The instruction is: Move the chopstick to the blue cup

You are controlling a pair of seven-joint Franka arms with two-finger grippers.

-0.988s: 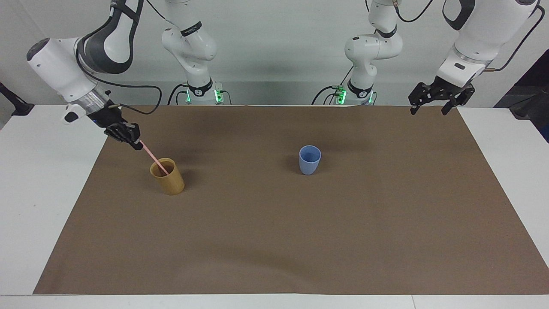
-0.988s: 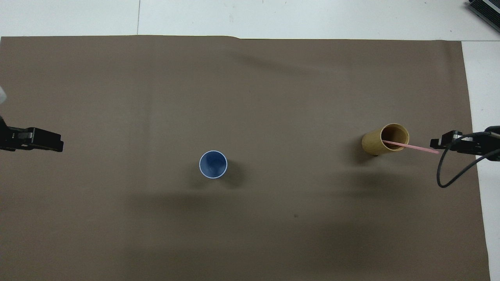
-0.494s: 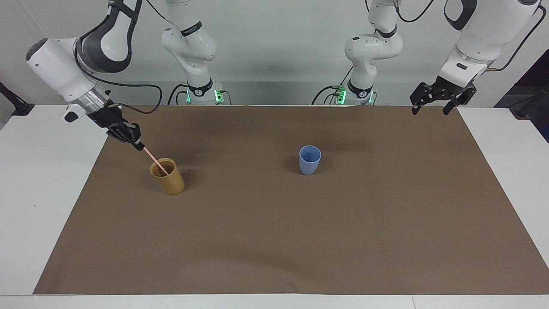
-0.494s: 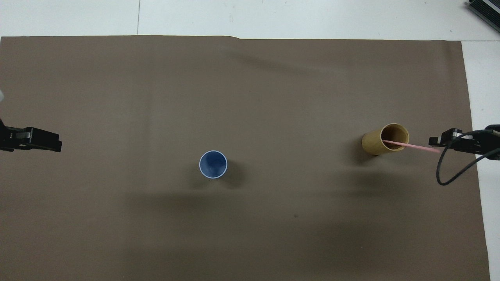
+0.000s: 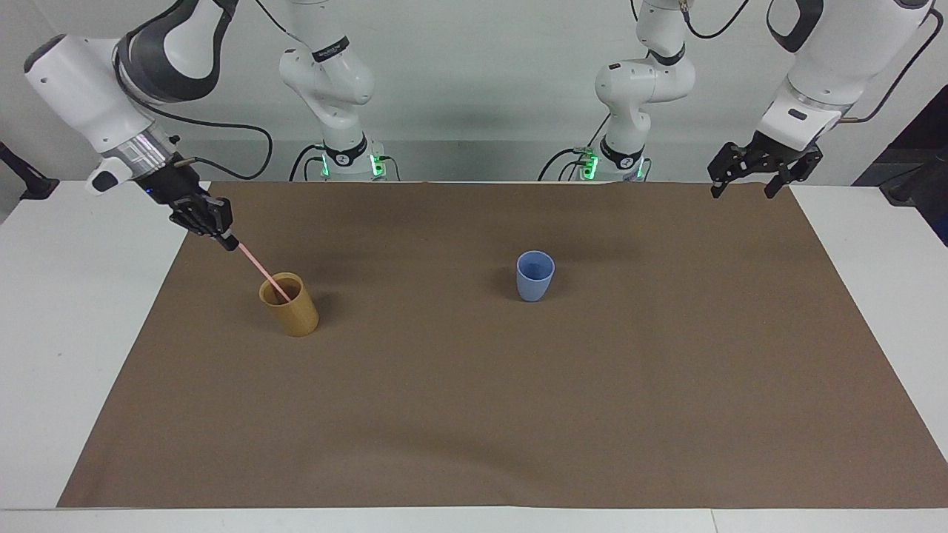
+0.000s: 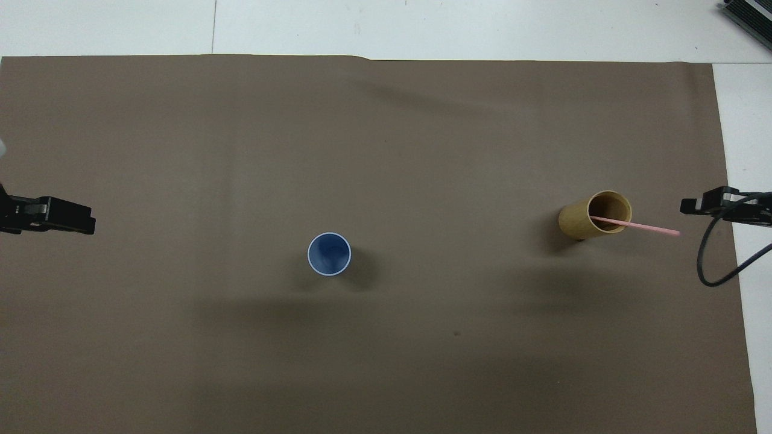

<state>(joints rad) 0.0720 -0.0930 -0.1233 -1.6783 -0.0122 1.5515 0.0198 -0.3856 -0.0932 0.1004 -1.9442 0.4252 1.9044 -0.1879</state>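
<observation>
The pale pink chopstick [image 5: 258, 268] [image 6: 648, 228] leans in the tan cup [image 5: 292, 311] [image 6: 576, 220], its upper end pointing toward the right arm's end of the table. My right gripper [image 5: 230, 243] [image 6: 685, 206] is shut just off that upper end. The overhead view shows a gap between its tip and the stick, so it holds nothing. The blue cup [image 5: 535, 277] [image 6: 329, 254] stands upright and empty near the mat's middle. My left gripper [image 5: 742, 191] [image 6: 90, 222] hangs open over the mat's edge at its own end, waiting.
A brown mat [image 5: 474, 414] [image 6: 386, 150] covers most of the white table [image 5: 67, 333]. Both cups stand apart on it, the tan one toward the right arm's end. A black cable [image 6: 718, 271] loops from the right wrist.
The right gripper closed fully, then rose and drew back toward its own end of the table. The chopstick stayed leaning in the tan cup. The left arm barely moved.
</observation>
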